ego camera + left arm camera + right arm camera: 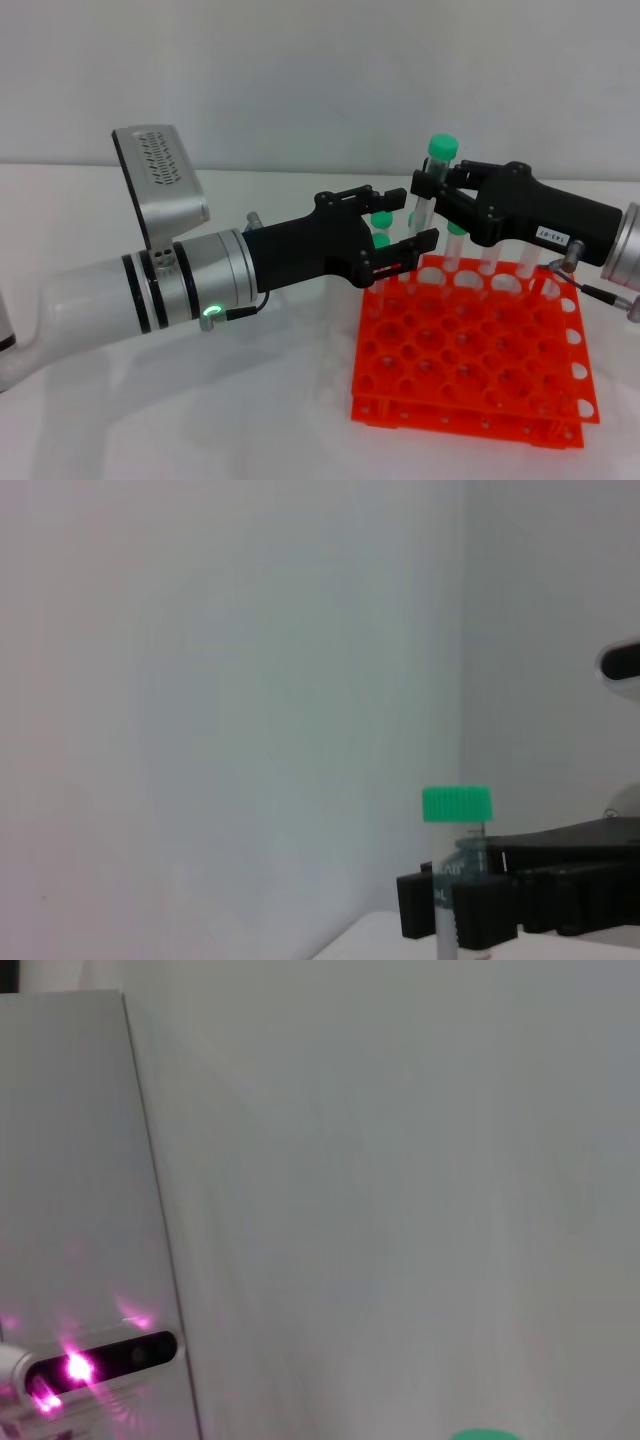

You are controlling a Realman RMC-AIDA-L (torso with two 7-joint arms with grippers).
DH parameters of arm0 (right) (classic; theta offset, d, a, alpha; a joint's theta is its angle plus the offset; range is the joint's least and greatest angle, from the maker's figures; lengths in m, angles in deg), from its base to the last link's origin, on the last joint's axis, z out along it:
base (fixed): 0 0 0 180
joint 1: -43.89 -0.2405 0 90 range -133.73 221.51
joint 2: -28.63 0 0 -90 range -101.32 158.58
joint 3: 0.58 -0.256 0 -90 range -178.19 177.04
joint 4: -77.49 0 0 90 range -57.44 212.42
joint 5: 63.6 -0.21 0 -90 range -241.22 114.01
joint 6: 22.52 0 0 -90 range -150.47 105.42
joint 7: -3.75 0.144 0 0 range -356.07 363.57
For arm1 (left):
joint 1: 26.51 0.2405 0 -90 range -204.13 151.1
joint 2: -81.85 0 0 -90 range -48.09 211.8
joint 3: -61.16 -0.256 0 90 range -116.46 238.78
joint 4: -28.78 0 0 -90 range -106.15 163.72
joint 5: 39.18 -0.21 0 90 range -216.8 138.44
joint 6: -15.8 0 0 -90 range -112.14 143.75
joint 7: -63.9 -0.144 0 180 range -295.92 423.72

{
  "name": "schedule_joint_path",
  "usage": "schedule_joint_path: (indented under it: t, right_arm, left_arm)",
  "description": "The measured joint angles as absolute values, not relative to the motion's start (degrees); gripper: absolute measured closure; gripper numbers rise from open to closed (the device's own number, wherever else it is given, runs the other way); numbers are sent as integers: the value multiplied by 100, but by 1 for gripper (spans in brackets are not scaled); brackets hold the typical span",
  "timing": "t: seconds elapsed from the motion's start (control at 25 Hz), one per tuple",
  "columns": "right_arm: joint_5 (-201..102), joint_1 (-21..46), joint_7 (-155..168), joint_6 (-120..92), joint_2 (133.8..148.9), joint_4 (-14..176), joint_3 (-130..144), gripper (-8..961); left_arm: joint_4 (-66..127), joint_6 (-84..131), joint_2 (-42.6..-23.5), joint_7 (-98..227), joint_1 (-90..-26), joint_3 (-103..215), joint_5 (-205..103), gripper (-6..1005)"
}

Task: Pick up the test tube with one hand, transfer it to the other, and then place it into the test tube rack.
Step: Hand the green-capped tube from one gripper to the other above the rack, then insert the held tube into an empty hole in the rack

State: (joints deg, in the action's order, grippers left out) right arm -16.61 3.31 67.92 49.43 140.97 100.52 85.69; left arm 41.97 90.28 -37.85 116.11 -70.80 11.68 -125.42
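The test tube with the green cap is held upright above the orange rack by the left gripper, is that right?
Not quite. In the head view the right gripper holds the test tube upright above the orange rack; the left gripper is open beside it.

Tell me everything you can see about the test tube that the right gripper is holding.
The slim clear plastic test tube has a round, ribbed green screw cap on top. It stands upright above the far side of the bright orange-red plastic rack with round holes, lifted higher than the other green-capped tubes standing there. The black right gripper with the white label clamps it just under the cap; the left wrist view shows printed markings on the tube near that grip. The black left gripper is open beside it, not touching.
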Motion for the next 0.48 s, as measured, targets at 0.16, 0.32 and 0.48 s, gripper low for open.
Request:
schedule_joint_path:
  t: [0.16,0.32,0.48]
  right_arm:
    - [-1673,351,6721,4933,14103,10052,8518,749]
    - [-1676,357,6718,4913,14093,10053,8432,747]
    - [-1660,384,6717,4843,14097,10052,8362,744]
  left_arm:
    - [4157,9040,-3793,11582,-6996,1168,-12399,407]
    - [4048,9094,-3795,11399,-6862,1167,-12077,197]
    - [3974,9382,-3794,11150,-6411,1170,-11341,200]
